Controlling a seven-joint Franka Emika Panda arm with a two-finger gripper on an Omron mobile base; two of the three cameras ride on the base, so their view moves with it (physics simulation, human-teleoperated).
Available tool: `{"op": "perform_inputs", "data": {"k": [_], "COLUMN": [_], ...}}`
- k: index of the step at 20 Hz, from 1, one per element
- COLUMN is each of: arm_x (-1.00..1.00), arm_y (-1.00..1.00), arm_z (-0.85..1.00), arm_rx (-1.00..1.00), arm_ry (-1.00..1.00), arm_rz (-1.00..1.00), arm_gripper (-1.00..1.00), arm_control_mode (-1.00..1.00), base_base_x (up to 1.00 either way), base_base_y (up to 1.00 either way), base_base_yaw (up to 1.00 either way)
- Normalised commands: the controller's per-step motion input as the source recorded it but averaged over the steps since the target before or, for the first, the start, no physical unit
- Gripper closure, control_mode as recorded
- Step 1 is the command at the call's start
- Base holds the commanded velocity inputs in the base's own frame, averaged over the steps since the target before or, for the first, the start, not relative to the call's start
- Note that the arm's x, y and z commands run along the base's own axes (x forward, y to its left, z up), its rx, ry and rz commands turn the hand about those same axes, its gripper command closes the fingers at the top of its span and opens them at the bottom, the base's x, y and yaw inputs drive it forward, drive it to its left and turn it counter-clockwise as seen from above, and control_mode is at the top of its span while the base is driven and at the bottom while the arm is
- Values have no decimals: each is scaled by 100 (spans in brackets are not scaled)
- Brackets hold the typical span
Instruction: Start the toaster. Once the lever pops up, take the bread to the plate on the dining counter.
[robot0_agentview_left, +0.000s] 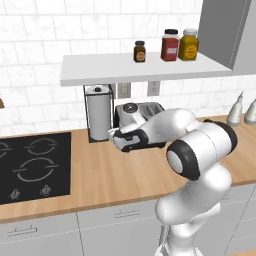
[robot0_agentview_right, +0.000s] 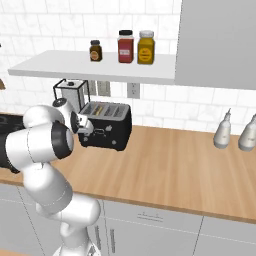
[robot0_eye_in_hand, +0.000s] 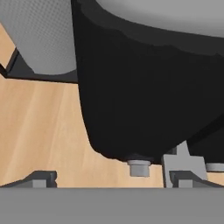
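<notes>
The toaster (robot0_agentview_right: 106, 126) stands on the worktop (robot0_agentview_right: 175, 165) under the shelf (robot0_agentview_right: 95, 67); paper-towel holder (robot0_agentview_left: 98, 119) just left; hob (robot0_agentview_left: 32, 165) farther left.

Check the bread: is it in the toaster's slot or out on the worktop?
In. The right base view shows a tan strip of bread sunk in one slot of the black toaster.

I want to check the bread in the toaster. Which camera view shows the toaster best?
The right base view shows the toaster best: its top slots, with a tan strip in one, and its front are visible, with the hand at its left end. In the left base view the arm covers most of it. The hand view shows its dark lower body, very close.
</notes>
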Motion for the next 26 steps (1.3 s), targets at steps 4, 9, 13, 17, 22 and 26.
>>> {"op": "perform_inputs", "data": {"k": [4,9,13,17,22,26], "arm_x": [-5,-57,-76,-40,-14,-2], "arm_y": [0,-2,-1,-11,-24,-27], "arm_z": [-75,16,100,100,100,100], "arm_rx": [0,0,6,8,8,1], "arm_ry": [-7,-21,-24,-6,0,2], "arm_rz": [0,0,0,0,0,0], "arm_gripper": [-100,-100,-100,-100,-100,-100], "arm_control_mode": [-100,-100,-100,-100,-100,-100], "base_base_x": [0,0,0,0,0,0], "base_base_y": [0,0,0,0,0,0], "base_base_yaw": [0,0,0,0,0,0]}}
